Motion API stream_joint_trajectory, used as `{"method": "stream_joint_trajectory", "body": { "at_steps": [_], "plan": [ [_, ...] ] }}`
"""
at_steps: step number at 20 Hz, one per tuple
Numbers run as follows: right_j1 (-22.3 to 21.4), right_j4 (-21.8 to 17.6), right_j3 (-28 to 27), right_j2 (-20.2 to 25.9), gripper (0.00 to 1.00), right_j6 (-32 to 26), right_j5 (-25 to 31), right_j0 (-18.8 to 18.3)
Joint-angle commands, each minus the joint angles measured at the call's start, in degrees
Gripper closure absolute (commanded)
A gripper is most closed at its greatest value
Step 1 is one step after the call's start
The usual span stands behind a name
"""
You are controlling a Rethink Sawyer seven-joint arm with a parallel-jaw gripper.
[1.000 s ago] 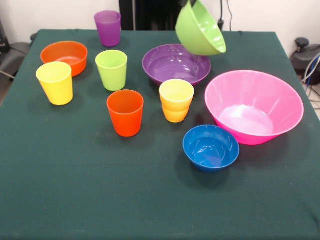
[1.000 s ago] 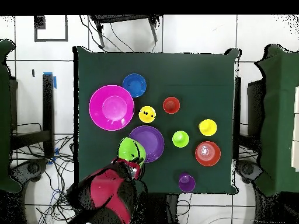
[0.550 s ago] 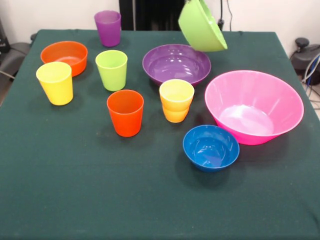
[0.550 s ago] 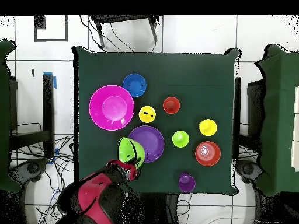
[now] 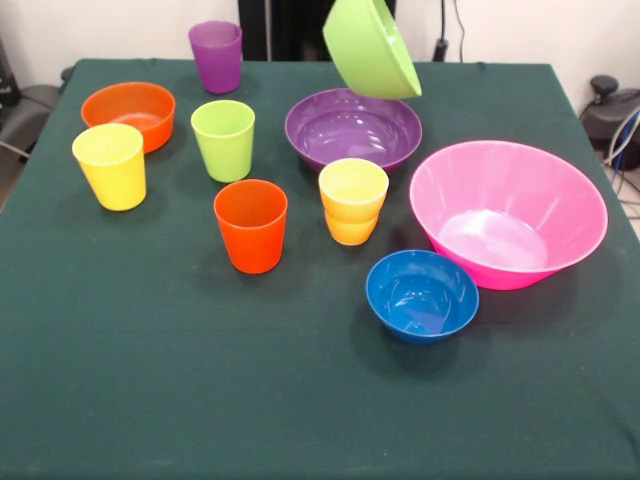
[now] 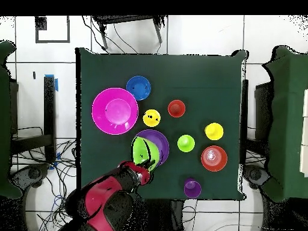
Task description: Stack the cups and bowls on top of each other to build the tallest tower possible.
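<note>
The lime green bowl (image 5: 370, 48) hangs tilted in the air over the purple bowl (image 5: 352, 128). My gripper (image 6: 145, 165) is shut on its rim, and only the overhead view shows the gripper. On the table stand the big pink bowl (image 5: 508, 215), the blue bowl (image 5: 421, 295) and the orange bowl (image 5: 128, 112). The cups stand upright: purple (image 5: 216, 56), lime green (image 5: 223, 140), yellow (image 5: 110, 165), orange-red (image 5: 250, 225), and a yellow-orange one (image 5: 352, 200) that looks nested in another.
The table (image 5: 150, 380) is covered in dark green cloth. In the overhead view my red arm (image 6: 102, 204) reaches in over the table's bottom edge. Cables and furniture lie on the floor around the table.
The gripper has carried the lime green bowl sideways, from beside the purple bowl's rim to over the purple bowl. Everything else on the table stays put.
</note>
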Motion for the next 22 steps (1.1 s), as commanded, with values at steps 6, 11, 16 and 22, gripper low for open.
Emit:
{"method": "stream_joint_trajectory", "body": {
  "at_steps": [6, 11, 16, 22],
  "plan": [
    [6.3, 6.2, -3.4, 2.0, 1.0, 12.7, -5.1, 0.7],
    [8.5, 8.3, -3.6, 1.4, 1.0, 13.1, -5.7, 1.7],
    [12.3, 11.1, -3.8, -1.6, 1.0, 13.2, -6.1, 4.3],
    [16.4, 14.2, -4.0, -4.9, 1.0, 13.1, -6.7, 6.4]
  ]
}}
